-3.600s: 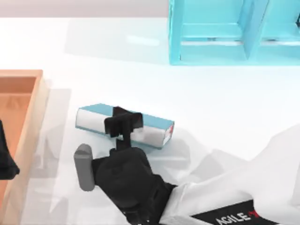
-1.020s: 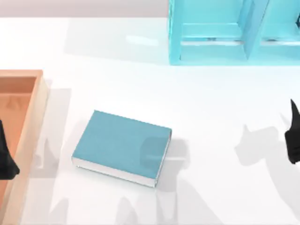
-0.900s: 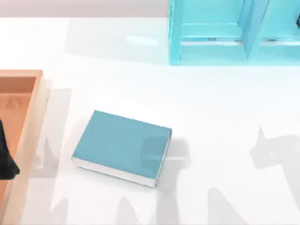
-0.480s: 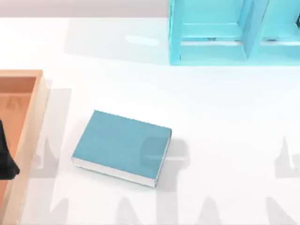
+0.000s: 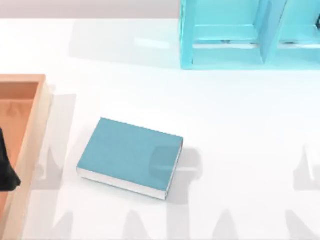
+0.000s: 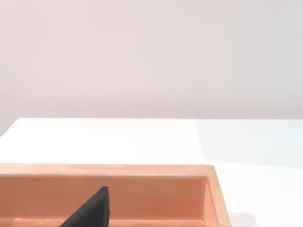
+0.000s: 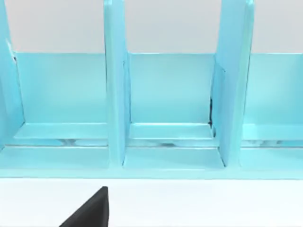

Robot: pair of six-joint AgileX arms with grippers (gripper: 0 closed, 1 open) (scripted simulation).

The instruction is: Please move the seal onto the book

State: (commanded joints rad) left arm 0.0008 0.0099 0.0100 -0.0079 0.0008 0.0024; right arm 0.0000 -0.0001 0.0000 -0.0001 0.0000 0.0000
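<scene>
Since earlier, our right arm has left and the book lies flat without the seal on it; we cannot tell either jaw state.

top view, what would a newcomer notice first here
The teal-blue book lying flat on the white table, left of centre, draws the eye first, with nothing on its cover. Next comes the light-blue shelf unit at the far edge toward the right, then the wooden tray at the left edge, where the left tool sits.
</scene>
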